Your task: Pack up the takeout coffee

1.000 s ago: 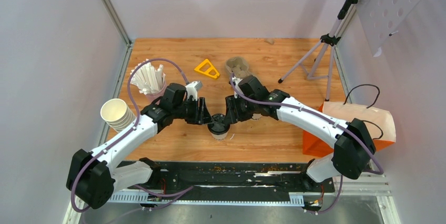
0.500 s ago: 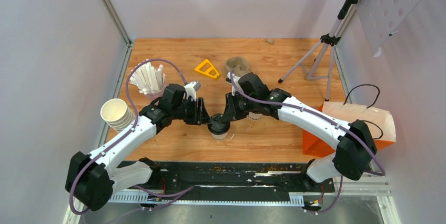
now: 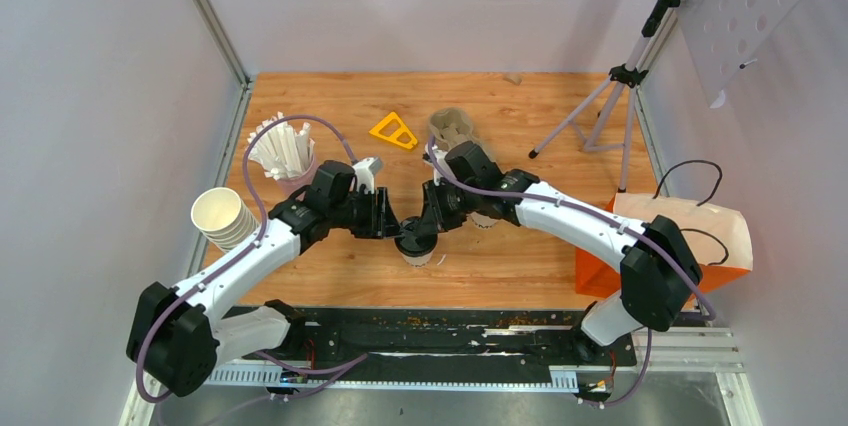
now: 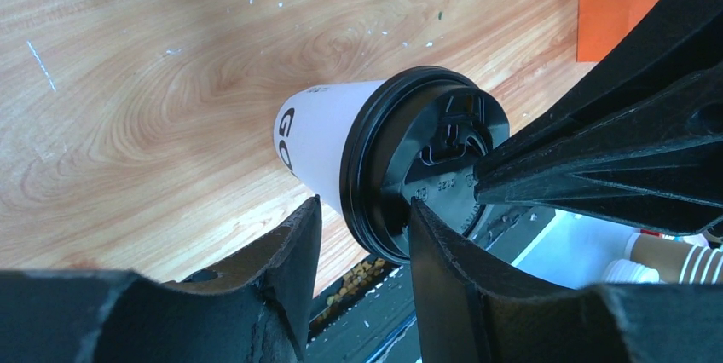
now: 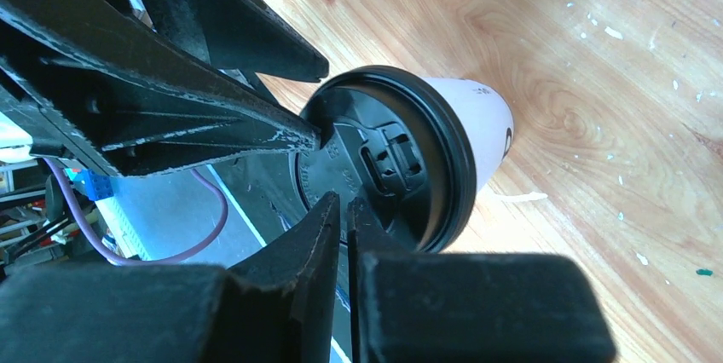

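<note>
A takeout coffee cup point(image 3: 415, 246), white with a black lid point(image 4: 426, 158), stands near the table's front middle. My left gripper point(image 3: 397, 228) is open, its fingers point(image 4: 298, 244) astride the lid's rim: one beside the cup wall with a sliver of wood showing, the other across the lid's top. From the right, my right gripper point(image 3: 431, 223) is shut, with nothing between its fingertips point(image 5: 334, 210), which rest on the lid's top point(image 5: 384, 167). A second lidded cup point(image 3: 487, 219) stands half hidden behind the right arm.
The grey-brown pulp carrier point(image 3: 452, 128) and a yellow triangle point(image 3: 394, 132) lie further back. A stack of lidless cups point(image 3: 222, 218) and a holder of white sticks point(image 3: 283, 151) are at the left. An orange bag point(image 3: 690, 246) lies at the right, a tripod point(image 3: 610, 106) behind it.
My right gripper's jaws have closed and its tips have come onto the lid, the arm shifting slightly left. The left gripper and the cup have stayed put.
</note>
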`<state>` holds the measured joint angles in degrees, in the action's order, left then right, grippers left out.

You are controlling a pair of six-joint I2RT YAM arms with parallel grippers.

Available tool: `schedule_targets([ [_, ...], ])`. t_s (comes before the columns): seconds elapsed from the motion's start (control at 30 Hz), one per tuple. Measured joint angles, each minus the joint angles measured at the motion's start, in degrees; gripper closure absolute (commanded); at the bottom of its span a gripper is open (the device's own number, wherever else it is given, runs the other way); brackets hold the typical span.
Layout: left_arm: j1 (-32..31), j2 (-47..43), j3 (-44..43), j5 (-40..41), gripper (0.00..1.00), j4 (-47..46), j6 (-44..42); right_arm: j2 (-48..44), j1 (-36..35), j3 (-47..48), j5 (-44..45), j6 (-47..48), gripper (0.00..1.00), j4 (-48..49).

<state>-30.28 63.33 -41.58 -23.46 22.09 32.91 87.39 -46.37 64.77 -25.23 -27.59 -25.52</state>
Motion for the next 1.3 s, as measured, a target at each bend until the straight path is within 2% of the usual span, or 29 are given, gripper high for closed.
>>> schedule_targets([
  [0.53,0.0,1.29,0.42,-0.87,0.53,-0.22,0.0,0.07,0.0,-2.16,0.07,0.02,0.89,1.29],
  [0.63,0.0,1.46,0.42,-1.31,0.53,-0.35,-0.09,0.07,0.0,-2.05,0.07,0.04,0.83,1.11],
  [0.83,0.0,1.7,0.42,-1.81,0.53,-0.5,-0.37,-0.04,-0.07,0.94,0.74,0.57,0.66,-1.92],
  [1.03,0.0,1.77,0.39,-2.01,0.53,-0.57,-0.9,-2.64,0.26,3.61,2.99,1.97,0.54,-3.3],
  [1.17,0.0,1.77,0.39,-2.08,0.54,-0.61,-1.27,-3.04,2.1,4.28,3.8,3.63,0.54,-4.04],
  [1.3,0.0,1.77,0.39,-2.19,0.54,-0.68,-1.36,-2.25,4.11,4.31,3.85,5.49,0.61,-4.96],
])
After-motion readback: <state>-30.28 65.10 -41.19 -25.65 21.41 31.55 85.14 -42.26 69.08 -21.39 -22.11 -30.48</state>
